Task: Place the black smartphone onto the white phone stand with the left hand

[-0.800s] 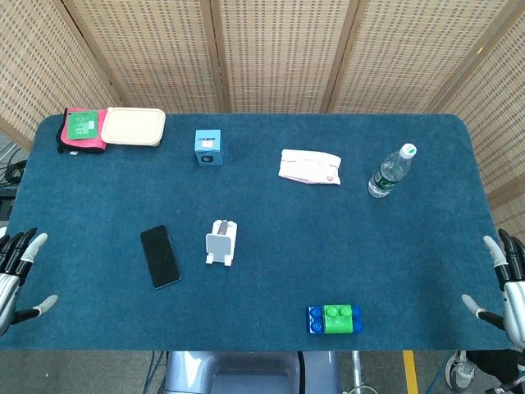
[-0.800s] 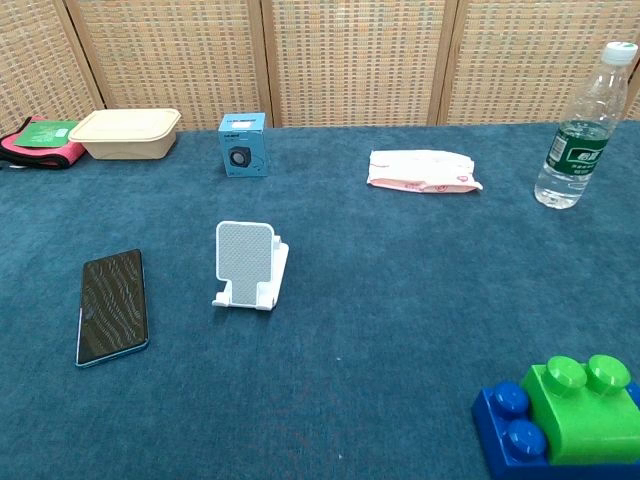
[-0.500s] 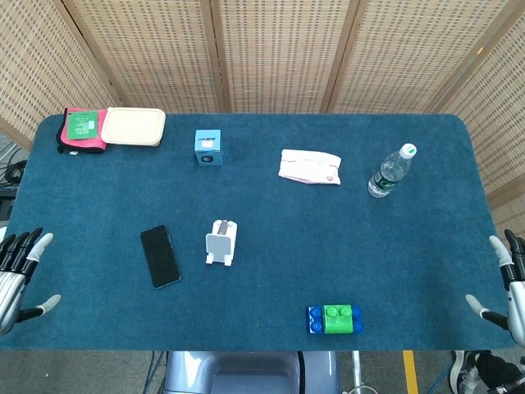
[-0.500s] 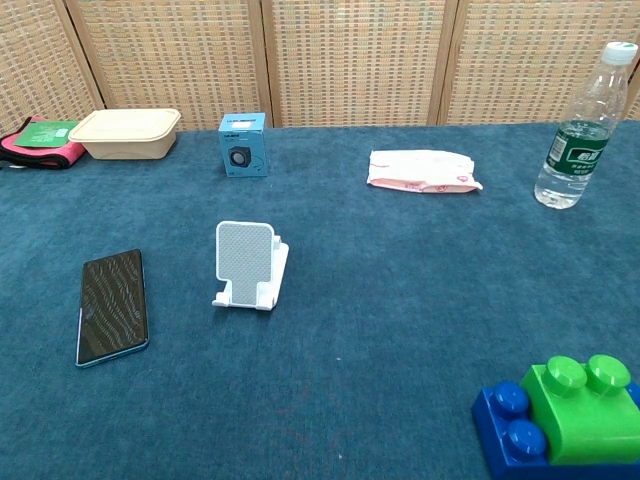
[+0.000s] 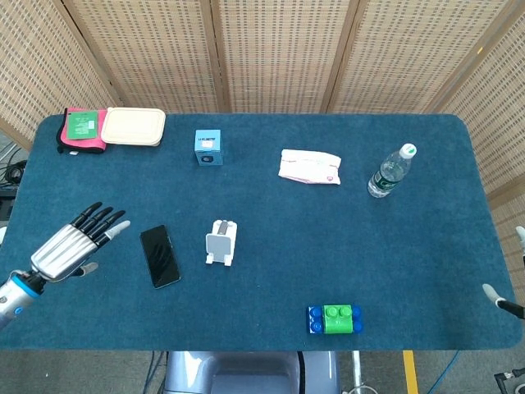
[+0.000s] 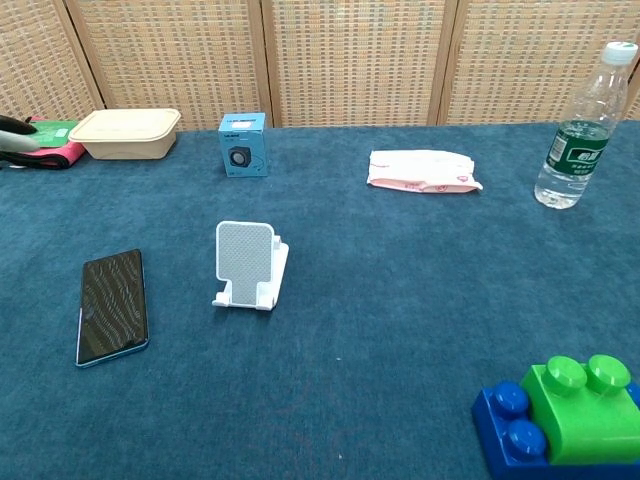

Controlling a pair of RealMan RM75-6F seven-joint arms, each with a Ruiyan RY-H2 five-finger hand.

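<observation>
Phone point(image 5: 160, 256) pickup is judged to be the step in hand: the phone lies flat, screen up, on the table point(image 5: 394, 254), just left of the stand point(image 5: 220, 244) and apart from it. The left hand point(image 5: 70, 246) is held left of the phone, empty, with fingers extended and slightly spread; nothing is touched. A good grasp would be made across the phone's long edges, since little is offered to the fingers by so thin a body on cloth. The stand's ledge faces the near side, so the phone should be lowered upright against the backrest. Only the thumb and a fingertip of the right hand point(image 5: 499, 297) are seen at the right edge; its finger state cannot be told. In the chest view, only a dark sliver of the left hand shows at the far left.
</observation>
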